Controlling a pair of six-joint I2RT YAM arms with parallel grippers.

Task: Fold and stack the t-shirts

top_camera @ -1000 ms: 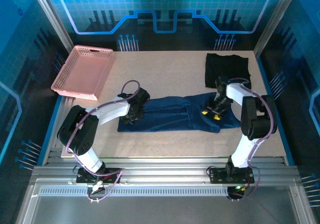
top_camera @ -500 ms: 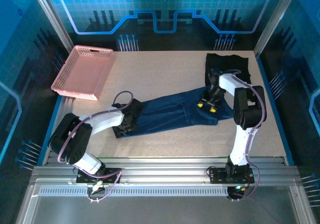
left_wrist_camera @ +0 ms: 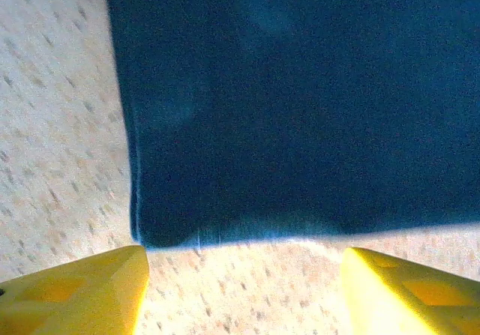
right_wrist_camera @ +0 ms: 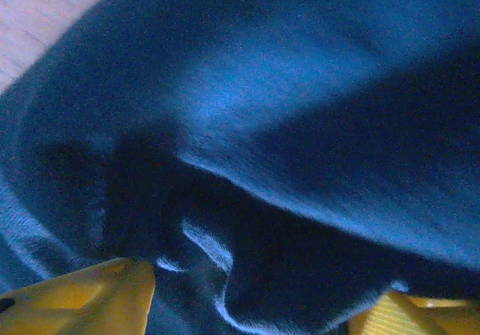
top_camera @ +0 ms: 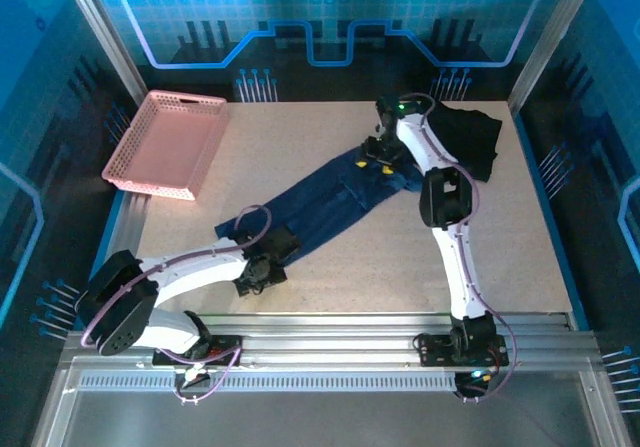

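Across the counter (top_camera: 350, 277) the navy trousers (top_camera: 330, 199) lay stretched from 7 to 1 o'clock. The left end effector (left_wrist_camera: 244, 256), spread and empty, faced the near hem at its 12 o'clock. The right end effector (right_wrist_camera: 259, 286) stood spread wide over the bunched far end, beside the black shirt (top_camera: 465, 137).

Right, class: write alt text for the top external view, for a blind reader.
A pair of navy trousers lies stretched diagonally across the table between the left gripper in front and the right gripper behind. A black t-shirt lies back right, a pink basket back left.
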